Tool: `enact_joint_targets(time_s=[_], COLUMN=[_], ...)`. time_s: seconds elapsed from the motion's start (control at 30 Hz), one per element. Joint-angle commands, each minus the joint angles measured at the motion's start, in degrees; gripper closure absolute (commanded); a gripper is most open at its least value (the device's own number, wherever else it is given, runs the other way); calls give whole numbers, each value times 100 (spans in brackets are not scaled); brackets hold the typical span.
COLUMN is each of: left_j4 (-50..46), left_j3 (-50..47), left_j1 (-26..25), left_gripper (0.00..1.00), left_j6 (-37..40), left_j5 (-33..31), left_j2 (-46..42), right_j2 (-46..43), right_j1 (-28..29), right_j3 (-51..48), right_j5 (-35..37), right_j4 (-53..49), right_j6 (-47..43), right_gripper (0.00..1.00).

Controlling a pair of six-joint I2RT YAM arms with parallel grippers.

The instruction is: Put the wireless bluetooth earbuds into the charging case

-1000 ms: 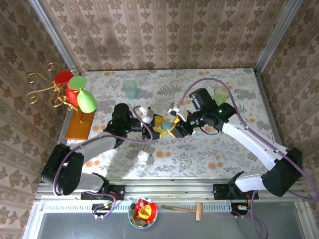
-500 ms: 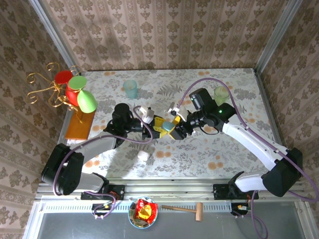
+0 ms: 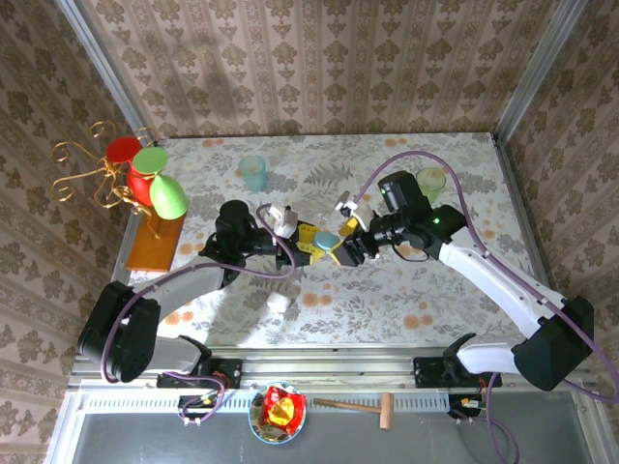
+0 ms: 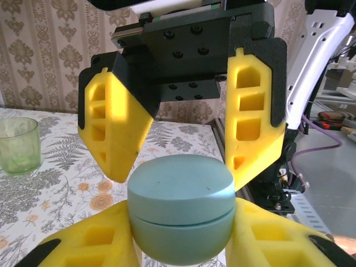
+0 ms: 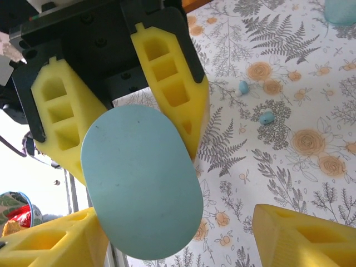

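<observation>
Little is done: the shut blue case (image 5: 142, 183) hangs over the table's (image 3: 435, 290) middle, pinched in the left claw (image 3: 307, 243), the right claw (image 3: 342, 241) spread open at its lid, while two tiny earbuds (image 5: 267, 117) lie loose on the left half.

What I can't make out from here

On the left wrist camera the charging case (image 4: 181, 208) and my left fingers (image 4: 83, 247) run off the bottom edge, hiding its base. On the right wrist camera the right fingers (image 5: 300, 236) are cropped, and the earbuds (image 5: 266, 118) on the surface (image 5: 289, 167) are too small for detail.
</observation>
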Motion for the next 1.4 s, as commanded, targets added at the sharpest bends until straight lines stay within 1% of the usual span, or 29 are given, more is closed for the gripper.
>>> enact_joint_targets(time_s=[0.0,0.27,0.37,0.5,0.6,0.63,0.7,0.93,1.03,1.13,1.23,1.3,1.37], left_j4=[121,138,148,269,412,452,460,518,517,527,628,679,685], left_j3=[-2,-10,-10,-1,7,7,10,77,96,130,130,116,110], left_j1=[-40,-27,-14,12,14,21,21,32,39,39,40,43,47], left_gripper=[81,81,81,81,81,81,81,81,81,81,80,79,75], left_j6=[89,119,109,44,-82,-121,-122,-218,-232,-275,-357,-389,-412], left_j5=[387,379,355,329,411,422,422,405,389,354,333,300,243], left_j2=[-177,-166,-169,-126,-114,-121,-117,-31,-18,-9,17,23,34], right_j2=[-154,-281,-321,-429,-459,-444,-426,-399,-417,-426,-452,-482,-521], right_j1=[-188,-277,-295,-295,-299,-310,-330,-315,-312,-304,-271,-222,-179], right_j3=[-41,-138,-177,-276,-301,-291,-297,-289,-273,-258,-256,-269,-280], right_j5=[282,325,281,-54,264,389,323,-759,-815,-696,-616,-478,-327], right_j4=[431,615,684,810,965,1006,1062,1034,977,867,836,849,889], right_j6=[303,411,390,263,452,526,561,286,196,86,14,-7,-15], right_gripper=[32,32,27,21,22,25,34,64,79,90,95,97,97])
